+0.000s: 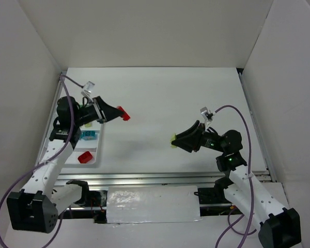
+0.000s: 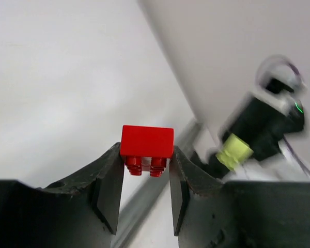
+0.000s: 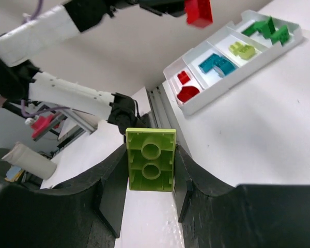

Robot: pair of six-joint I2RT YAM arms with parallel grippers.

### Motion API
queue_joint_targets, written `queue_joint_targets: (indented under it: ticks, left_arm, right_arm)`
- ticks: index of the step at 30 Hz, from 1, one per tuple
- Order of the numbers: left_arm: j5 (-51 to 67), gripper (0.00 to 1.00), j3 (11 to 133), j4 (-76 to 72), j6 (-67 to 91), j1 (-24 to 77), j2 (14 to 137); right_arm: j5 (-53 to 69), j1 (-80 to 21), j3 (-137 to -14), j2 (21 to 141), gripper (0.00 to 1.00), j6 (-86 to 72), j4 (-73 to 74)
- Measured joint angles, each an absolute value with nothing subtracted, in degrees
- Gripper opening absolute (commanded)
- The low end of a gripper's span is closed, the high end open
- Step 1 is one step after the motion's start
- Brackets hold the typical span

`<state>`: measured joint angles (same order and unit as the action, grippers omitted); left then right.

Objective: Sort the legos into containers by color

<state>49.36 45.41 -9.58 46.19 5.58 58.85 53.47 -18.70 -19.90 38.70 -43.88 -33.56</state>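
Observation:
My left gripper [image 1: 123, 114] is shut on a red lego [image 1: 124, 114], held in the air to the right of the white tray [image 1: 94, 153]. In the left wrist view the red lego [image 2: 146, 141] sits pinched between the fingertips, studs toward the camera. My right gripper [image 1: 175, 140] is shut on a lime lego [image 1: 173, 140] above the table's middle right. The right wrist view shows that lime lego [image 3: 151, 160] with its hollow underside facing the camera. The tray [image 3: 243, 77] holds red legos [image 3: 186, 89], teal legos [image 3: 217, 63], lime legos [image 3: 242, 49] and dark green legos [image 3: 269, 28], each color in its own compartment.
White walls enclose the table on the left, back and right. The tray lies at the table's left edge, partly under my left arm [image 1: 67, 116]. A metal rail [image 1: 160, 178] runs along the near edge.

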Motion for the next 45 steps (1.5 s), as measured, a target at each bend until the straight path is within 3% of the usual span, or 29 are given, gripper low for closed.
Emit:
queue_joint_targets:
  ticks: [6,12,19,27,28,30,32,33,35,36,38,39,45]
  left_arm:
    - [19.2,0.0,46.6,19.0,42.6,-15.4,56.2]
    - [6.1,0.0,35.8,30.2,44.2,-35.6,51.8]
    - [2.3,0.0,34.8,35.5,45.8,-40.8,60.2]
    - [-3.0,0.01,34.9,37.1,47.8,-43.5,56.7]
    - [-3.1,0.04,34.9,37.0,48.0,-43.8,56.6]
    - [-3.2,0.22,34.9,36.9,48.2,-44.4,57.0]
    - [-3.1,0.44,34.9,36.6,48.2,-44.6,57.6]
    - [-3.0,0.64,34.9,36.4,48.2,-44.6,57.9]
    - [-2.2,0.75,35.0,35.8,48.4,-44.8,58.6]
    - [-1.7,0.85,35.3,35.3,48.4,-44.7,58.9]
    - [-1.3,0.88,36.2,34.6,48.5,-44.8,59.0]
    - [-1.2,0.99,36.5,34.5,48.4,-44.9,59.0]
    - [-0.8,0.99,36.6,36.0,47.6,-45.1,54.0]
  right_arm:
    - [53.0,-18.5,-19.9,39.7,0.0,-41.3,-28.8]
    - [52.8,-18.5,-19.9,39.1,0.0,-39.2,-25.4]
    - [53.1,-18.5,-19.9,38.8,0.0,-38.8,-24.4]
    - [54.3,-18.5,-19.9,39.4,0.0,-38.6,-23.9]
    - [54.3,-18.5,-19.9,39.3,0.0,-38.6,-23.8]
    - [54.4,-18.5,-19.9,39.2,0.0,-38.5,-23.5]
    - [54.5,-18.5,-19.9,39.2,0.0,-38.5,-23.4]
    - [54.7,-18.5,-19.9,39.2,0.0,-38.4,-23.3]
    - [54.7,-18.5,-19.9,39.2,0.0,-38.5,-23.3]
    - [54.8,-18.5,-19.9,39.2,0.0,-38.5,-23.3]
    - [54.9,-18.5,-19.9,39.2,0.0,-38.5,-23.3]
    - [54.9,-18.5,-19.9,39.3,0.0,-38.5,-23.3]
    - [54.7,-18.5,-19.9,40.6,0.0,-38.7,-23.5]
